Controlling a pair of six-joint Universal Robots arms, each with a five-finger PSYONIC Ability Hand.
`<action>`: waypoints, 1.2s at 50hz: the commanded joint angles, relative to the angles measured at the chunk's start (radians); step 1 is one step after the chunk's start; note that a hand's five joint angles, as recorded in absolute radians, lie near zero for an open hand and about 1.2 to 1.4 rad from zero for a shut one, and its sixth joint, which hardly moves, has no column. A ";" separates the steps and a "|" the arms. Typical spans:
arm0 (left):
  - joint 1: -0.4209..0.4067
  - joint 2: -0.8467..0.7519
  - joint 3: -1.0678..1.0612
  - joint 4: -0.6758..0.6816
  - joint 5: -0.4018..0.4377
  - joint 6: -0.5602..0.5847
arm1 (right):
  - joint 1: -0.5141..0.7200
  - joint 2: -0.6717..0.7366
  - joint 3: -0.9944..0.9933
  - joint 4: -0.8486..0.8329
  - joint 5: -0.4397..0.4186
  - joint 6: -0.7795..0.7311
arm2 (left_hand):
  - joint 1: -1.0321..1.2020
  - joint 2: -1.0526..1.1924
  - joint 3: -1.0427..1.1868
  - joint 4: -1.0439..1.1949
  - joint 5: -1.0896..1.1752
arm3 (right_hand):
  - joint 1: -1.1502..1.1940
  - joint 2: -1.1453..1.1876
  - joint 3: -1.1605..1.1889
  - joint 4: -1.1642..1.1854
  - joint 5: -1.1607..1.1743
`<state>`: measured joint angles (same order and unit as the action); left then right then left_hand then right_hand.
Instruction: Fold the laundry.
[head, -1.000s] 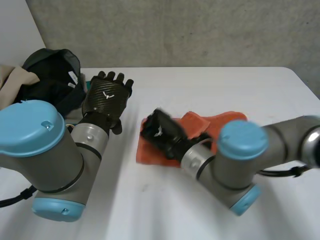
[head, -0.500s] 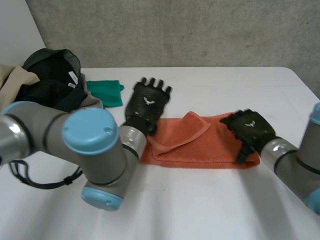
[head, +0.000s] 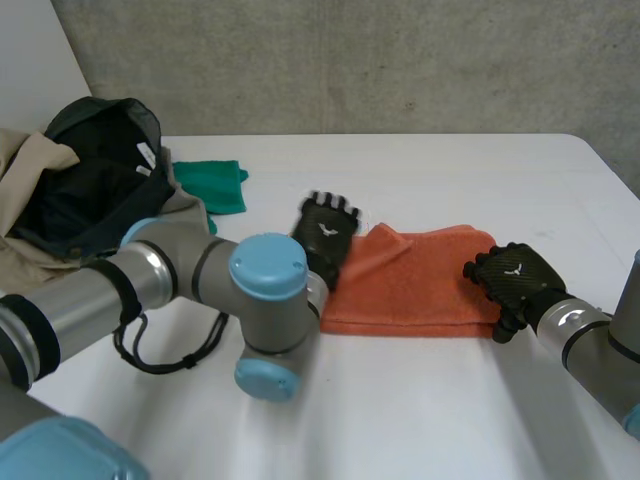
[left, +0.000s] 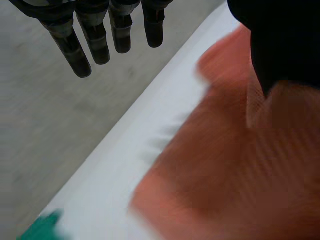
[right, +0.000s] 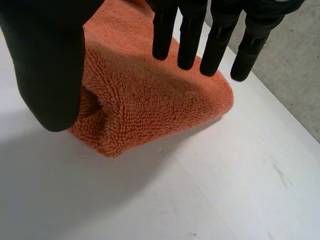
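An orange towel (head: 420, 285) lies folded in the middle of the white table (head: 450, 180). My left hand (head: 327, 232) is moving fast above the towel's left edge, fingers (left: 95, 35) straight and open, with the thumb over the orange towel (left: 240, 170). My right hand (head: 512, 280) is at the towel's right end. In its wrist view the fingers (right: 190, 35) reach straight over the towel's (right: 150, 100) rounded folded corner, with the thumb beside it, and nothing is pinched.
A green cloth (head: 210, 185) lies at the back left of the table, also past the left hand's fingertips as a green cloth (left: 42, 227). A black bag (head: 95, 170) and beige cloth (head: 25, 165) are heaped at the far left.
The left hand moved right, over the towel's left edge. The raised flap still stands up. The right hand moved well to the right, to the towel's right end.
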<state>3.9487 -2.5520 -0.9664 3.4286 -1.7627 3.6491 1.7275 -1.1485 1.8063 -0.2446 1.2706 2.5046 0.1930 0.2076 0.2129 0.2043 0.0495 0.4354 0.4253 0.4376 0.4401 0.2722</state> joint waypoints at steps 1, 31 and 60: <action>0.067 0.033 -0.029 -0.006 -0.192 0.042 | 0.009 0.007 0.004 -0.013 0.003 -0.001 | 0.065 0.050 0.045 0.053 0.033 | 0.292 0.302 0.290 0.288 0.281; 0.056 0.575 -0.555 -0.008 -0.144 -0.076 | 0.440 0.068 -0.251 -0.160 0.061 -0.434 | 0.009 -0.006 -0.011 -0.003 -0.022 | 0.961 0.971 0.959 0.956 0.950; 0.020 0.380 -0.253 -0.003 0.135 -0.310 | 0.195 -0.015 -0.343 0.183 -0.051 0.617 | 0.023 0.009 0.003 0.012 -0.008 | -0.254 -0.244 -0.256 -0.258 -0.265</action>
<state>4.0138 -2.0499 -1.3369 3.4409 -1.6877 3.3794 2.0420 -1.2385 1.5463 -0.2583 1.2854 3.0741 0.1899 0.2057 0.2108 0.2023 0.0489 0.2411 0.2194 0.2153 0.2136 0.0501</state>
